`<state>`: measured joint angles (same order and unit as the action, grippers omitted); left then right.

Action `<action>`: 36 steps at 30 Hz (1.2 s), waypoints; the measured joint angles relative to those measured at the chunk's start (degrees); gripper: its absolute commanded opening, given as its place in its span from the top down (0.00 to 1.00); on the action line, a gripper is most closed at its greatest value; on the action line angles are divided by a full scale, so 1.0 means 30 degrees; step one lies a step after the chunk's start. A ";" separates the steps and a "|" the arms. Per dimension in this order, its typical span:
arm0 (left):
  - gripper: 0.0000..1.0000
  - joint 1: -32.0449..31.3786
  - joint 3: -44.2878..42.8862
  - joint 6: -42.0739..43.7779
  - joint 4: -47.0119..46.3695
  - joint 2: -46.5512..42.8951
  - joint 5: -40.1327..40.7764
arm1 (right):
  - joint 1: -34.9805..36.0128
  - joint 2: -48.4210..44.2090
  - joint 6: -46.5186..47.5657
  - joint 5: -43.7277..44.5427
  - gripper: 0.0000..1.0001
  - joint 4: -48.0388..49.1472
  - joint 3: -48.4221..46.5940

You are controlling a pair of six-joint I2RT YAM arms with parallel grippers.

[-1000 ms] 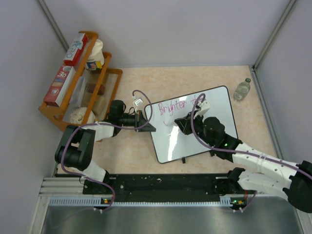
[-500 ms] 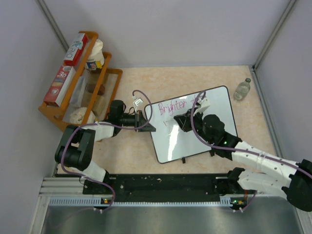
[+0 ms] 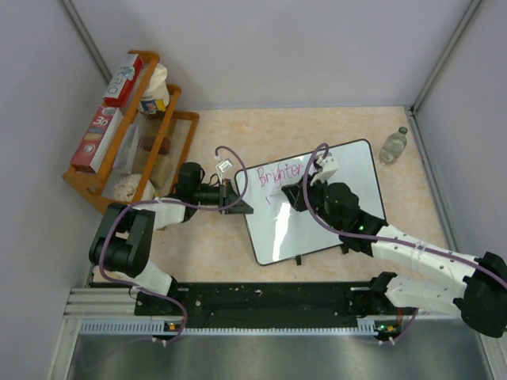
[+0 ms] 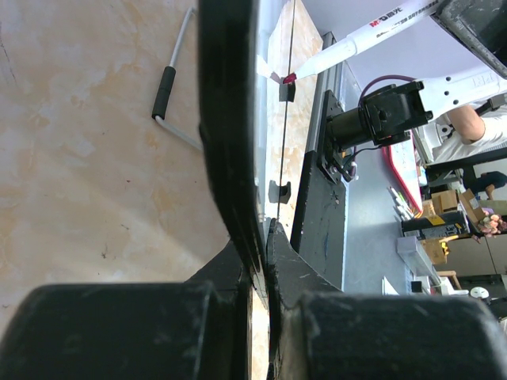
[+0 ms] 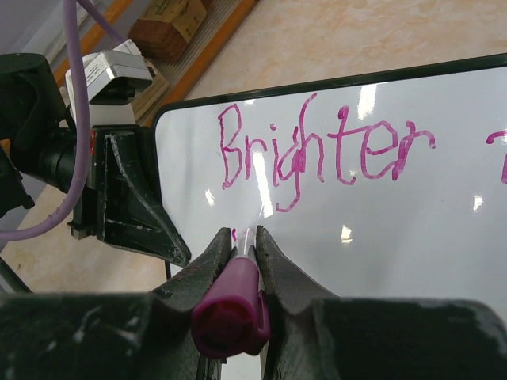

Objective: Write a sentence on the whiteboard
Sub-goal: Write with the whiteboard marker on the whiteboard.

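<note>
The whiteboard [image 3: 277,237] lies slanted on the table. The sentence [image 3: 279,172] shows as pink "Brighter" on its upper line. My left gripper [image 3: 238,195] is shut on the board's left edge. In the left wrist view its jaws [image 4: 265,229] pinch the black frame [image 4: 228,119]. My right gripper [image 3: 295,196] hovers over the board's left half, shut on a magenta-capped marker [image 5: 231,313]. In the right wrist view the gripper [image 5: 244,236] holds the tip just below "Brighter" [image 5: 325,150], beside a small pink mark [image 5: 234,234]. The white marker barrel [image 4: 372,32] points at the board.
A wooden rack [image 3: 127,134] with boxes and jars stands at the far left. A clear bottle [image 3: 394,146] sits near the right wall. A bent metal rod with a black sleeve [image 4: 166,91] props up the board from behind. Grey walls enclose the table.
My right gripper has moved the marker only slightly, below "Brighter". The left arm and the board have stayed put.
</note>
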<state>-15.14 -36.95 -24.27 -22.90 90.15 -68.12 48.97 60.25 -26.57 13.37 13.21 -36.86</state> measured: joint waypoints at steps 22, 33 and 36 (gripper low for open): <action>1.00 0.0000 0.0000 -0.0015 0.0029 0.0000 0.0015 | 0.0000 -0.0182 -0.0138 -0.0022 1.00 -0.0270 0.0299; 1.00 0.0000 0.0000 -0.0015 0.0051 0.0000 0.0044 | 0.0007 -0.0459 -0.0255 -0.0350 1.00 -0.0204 0.0772; 1.00 0.0000 0.0000 -0.0015 0.0058 0.0000 0.0058 | 0.0015 -0.0474 -0.0350 -0.0423 1.00 -0.0219 0.0809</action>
<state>-15.14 -36.95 -24.32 -22.72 90.15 -67.94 49.01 58.83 -27.62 12.10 12.56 -34.44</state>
